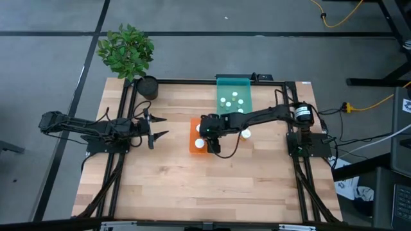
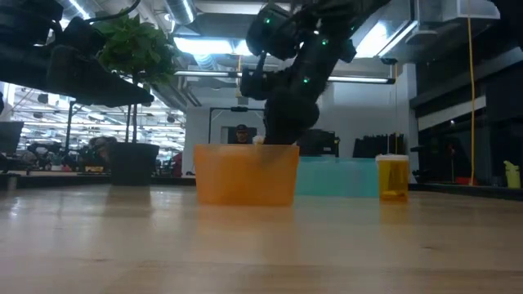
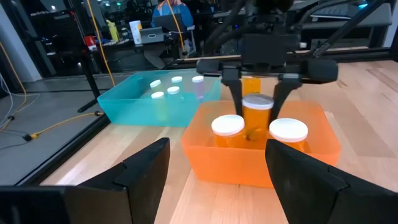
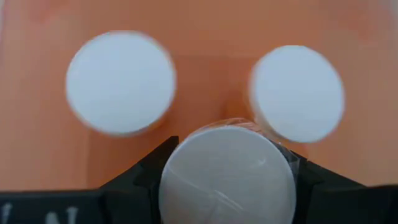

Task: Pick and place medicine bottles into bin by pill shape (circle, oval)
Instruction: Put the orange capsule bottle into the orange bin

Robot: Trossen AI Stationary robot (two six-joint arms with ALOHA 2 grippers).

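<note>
Table (image 1: 192,192) of pale butcher-block wood is spanned by both dark arms. Translucent teal plastic bin (image 1: 234,96) sits at the far edge with several white-capped bottles inside; translucent orange plastic bin (image 3: 261,149) sits just in front of it, near table centre.

Right gripper (image 3: 260,93) is held directly above the orange bin, fingers pinched on the amber-bodied, white-capped medicine bottle (image 3: 257,112). Bottle is kept upright, long axis vertical, cap up, body part-way below the bin rim (release height judged nearly reached). Bin floor lies straight below the gripper, so the coming move is judged a short vertical drop and release.

Two white-capped bottles (image 4: 121,81) already stand upright in the orange bin, one either side of the held one, close but apart. One more amber bottle (image 2: 393,177) stands alone on the table beside the bins, nearer the right arm.

Left gripper (image 1: 154,126) is parked well apart at the left, fingers spread, empty.
</note>
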